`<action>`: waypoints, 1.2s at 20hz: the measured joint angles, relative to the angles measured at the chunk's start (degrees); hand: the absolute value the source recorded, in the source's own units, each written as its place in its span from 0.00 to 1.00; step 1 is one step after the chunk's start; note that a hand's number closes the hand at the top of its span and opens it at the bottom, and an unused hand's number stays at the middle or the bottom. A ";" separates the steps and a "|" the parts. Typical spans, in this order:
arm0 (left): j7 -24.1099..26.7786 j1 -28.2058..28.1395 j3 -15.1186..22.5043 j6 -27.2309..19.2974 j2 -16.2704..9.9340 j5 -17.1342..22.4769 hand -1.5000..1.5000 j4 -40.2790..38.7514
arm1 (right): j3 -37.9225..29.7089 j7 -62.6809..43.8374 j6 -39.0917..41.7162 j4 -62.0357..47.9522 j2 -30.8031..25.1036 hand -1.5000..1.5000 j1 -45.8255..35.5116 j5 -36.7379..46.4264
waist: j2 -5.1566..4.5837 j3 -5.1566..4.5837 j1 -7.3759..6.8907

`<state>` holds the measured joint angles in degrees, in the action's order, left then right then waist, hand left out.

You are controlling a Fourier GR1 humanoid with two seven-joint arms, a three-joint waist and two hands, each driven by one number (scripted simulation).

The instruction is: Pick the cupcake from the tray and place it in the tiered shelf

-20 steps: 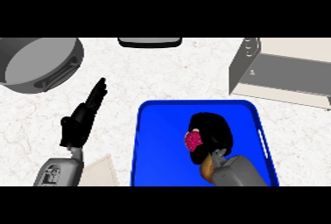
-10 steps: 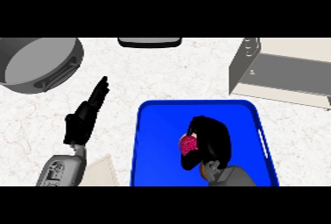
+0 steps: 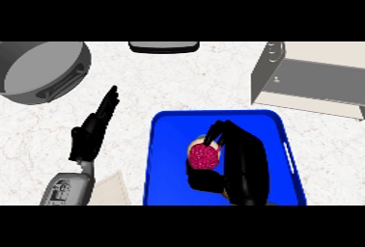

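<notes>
- Two black hands come up from the view's lower edge; you see the right hand [image 3: 239, 164] over the bright blue rectangular tray [image 3: 165, 159], and the left hand [image 3: 94, 132] out on the white marbled counter [image 3: 185, 82] at about 9 o'clock from the tray.
- Your right hand is curled round the pink-frosted cupcake [image 3: 203, 155]: fingers arch over its top from the 1 o'clock side and the thumb wraps under it at 6 o'clock, so it is grasping the cupcake.
- That cupcake sits inside the tray's outline, near the tray's middle. You cannot tell from this view whether it rests on the tray floor or is lifted off it.
- Your left hand is released, its fingers straight and together, pointing toward 1 o'clock; it touches nothing but hangs over bare counter, well apart from the tray's left rim.
- At 1 o'clock from the tray you have the beige and grey tiered shelf [image 3: 314, 79], set at a slant in the upper right corner and apart from the tray.
- At 10 o'clock lies a round grey metal pan [image 3: 39, 72], cut by the left edge.
- At 12 o'clock, against the top edge, sits a grey flat object with a dark rim [image 3: 163, 47]; you cannot make out what it is.
- A pale beige flat piece [image 3: 114, 190] shows at 7 o'clock, just beside the left forearm.
</notes>
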<state>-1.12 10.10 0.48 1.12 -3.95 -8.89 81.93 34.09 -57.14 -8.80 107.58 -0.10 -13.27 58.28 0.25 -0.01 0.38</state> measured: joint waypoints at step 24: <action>-0.14 -0.68 0.30 0.61 0.09 -0.05 0.50 1.30 | -25.10 -3.42 21.97 14.99 -1.96 1.00 -26.76 16.17 | -0.05 -0.06 -0.25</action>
<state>-1.25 9.42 0.78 1.73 -3.86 -8.94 83.23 8.99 -60.55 13.18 122.57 -2.05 -40.02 74.45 0.19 -0.07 0.12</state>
